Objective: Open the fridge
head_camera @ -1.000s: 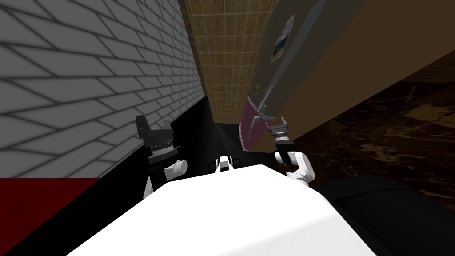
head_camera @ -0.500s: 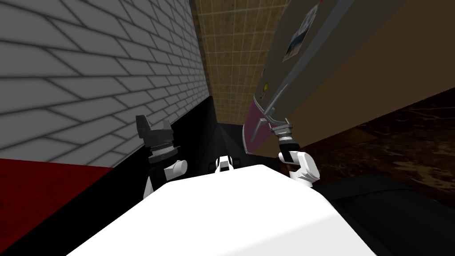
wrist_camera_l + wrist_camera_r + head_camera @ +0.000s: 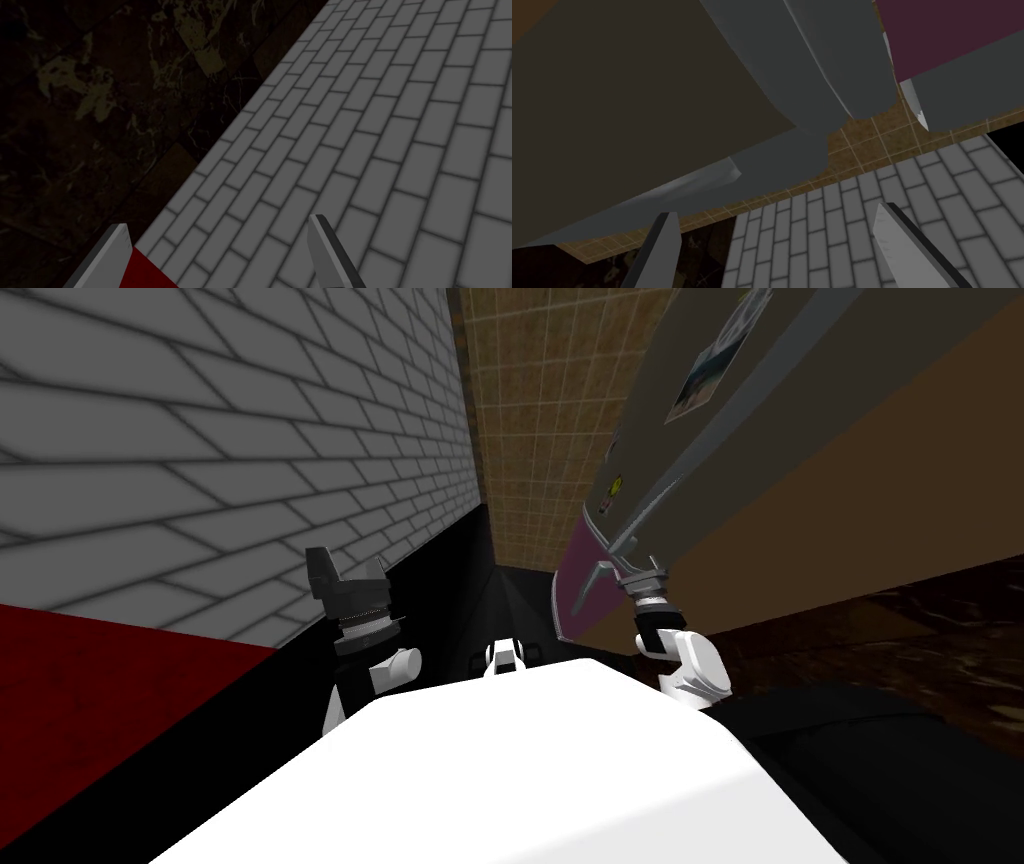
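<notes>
- Where the head view looks ahead and to my right, the fridge [image 3: 655,388] rises tall, with a dark grey-brown upper door [image 3: 637,100] and a maroon lower door [image 3: 575,600].
- A long grey handle [image 3: 665,493] runs down the upper door.
- The right gripper [image 3: 640,570] sits at that handle's lower end, near the seam between the two doors.
- In the right wrist view its fingers [image 3: 897,240] are spread apart and grasp nothing; the handle's rounded end lies just beyond their tips, not between them.
- A paper picture [image 3: 705,383] and a small round sticker [image 3: 612,485] sit on the upper door.
- The left gripper [image 3: 350,573] is raised on my left beside a grey brick wall [image 3: 200,468], fingers [image 3: 327,245] released and empty.
- A tan tiled wall [image 3: 530,418] stands between the brick wall and the fridge.
</notes>
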Controlling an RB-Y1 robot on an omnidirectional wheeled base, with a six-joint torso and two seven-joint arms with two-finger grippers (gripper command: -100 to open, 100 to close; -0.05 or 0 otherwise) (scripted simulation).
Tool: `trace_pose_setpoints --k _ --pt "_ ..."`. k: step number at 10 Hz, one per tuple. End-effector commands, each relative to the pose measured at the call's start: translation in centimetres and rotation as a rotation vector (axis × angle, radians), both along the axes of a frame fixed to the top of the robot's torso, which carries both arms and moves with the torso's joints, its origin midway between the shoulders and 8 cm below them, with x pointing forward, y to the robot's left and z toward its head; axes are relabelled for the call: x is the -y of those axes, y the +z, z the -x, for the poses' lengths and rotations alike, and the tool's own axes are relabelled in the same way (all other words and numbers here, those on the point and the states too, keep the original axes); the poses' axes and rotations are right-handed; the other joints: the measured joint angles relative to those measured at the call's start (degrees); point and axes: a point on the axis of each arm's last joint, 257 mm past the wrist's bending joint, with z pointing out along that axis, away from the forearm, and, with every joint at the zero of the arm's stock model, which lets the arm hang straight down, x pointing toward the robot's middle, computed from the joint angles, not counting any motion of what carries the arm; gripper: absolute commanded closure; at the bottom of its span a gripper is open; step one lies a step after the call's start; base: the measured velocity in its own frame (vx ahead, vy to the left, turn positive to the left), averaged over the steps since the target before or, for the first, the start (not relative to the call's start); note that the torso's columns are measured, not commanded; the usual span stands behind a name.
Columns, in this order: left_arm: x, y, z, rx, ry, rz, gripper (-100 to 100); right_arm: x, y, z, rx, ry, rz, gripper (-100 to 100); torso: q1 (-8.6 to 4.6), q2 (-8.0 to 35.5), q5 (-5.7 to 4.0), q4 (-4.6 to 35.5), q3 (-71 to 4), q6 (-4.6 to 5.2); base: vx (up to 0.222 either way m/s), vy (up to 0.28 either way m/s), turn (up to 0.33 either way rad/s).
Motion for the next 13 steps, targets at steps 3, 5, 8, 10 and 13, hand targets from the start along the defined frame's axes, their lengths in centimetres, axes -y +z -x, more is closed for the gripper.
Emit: trace_pose_setpoints --k 3,5,8,10,13 --pt "0.0 0.0 0.0 0.0 0.0 0.0 0 2.7 -0.5 0.8 -0.075 -0.095 0.155 -100 -0.04 0.1 0.01 0.0 0.0 -0.03 0.042 -0.006 0.105" --pt "0.0 0.0 0.0 0.0 0.0 0.0 0 4.3 -0.4 1.3 -0.119 -0.148 0.249 -100 -0.28 -0.3 0.11 0.0 -0.3 -0.19 0.028 0.007 0.1" --pt "0.0 0.0 0.0 0.0 0.0 0.0 0 6.2 0.1 1.9 -0.173 -0.21 0.371 -100 -0.64 -1.1 0.42 0.0 -1.0 -0.65 0.021 0.007 0.12" --pt "0.0 0.0 0.0 0.0 0.0 0.0 0 5.9 -1.6 2.4 -0.197 -0.195 0.35 -100 -0.79 -1.5 0.51 -0.1 -1.3 -0.84 0.006 0.009 -0.012" --pt "0.0 0.0 0.0 0.0 0.0 0.0 0 7.2 -0.8 3.3 -0.206 -0.205 0.348 -100 -0.58 -1.1 0.18 -0.2 -0.9 -0.6 0.048 0.052 -0.042"
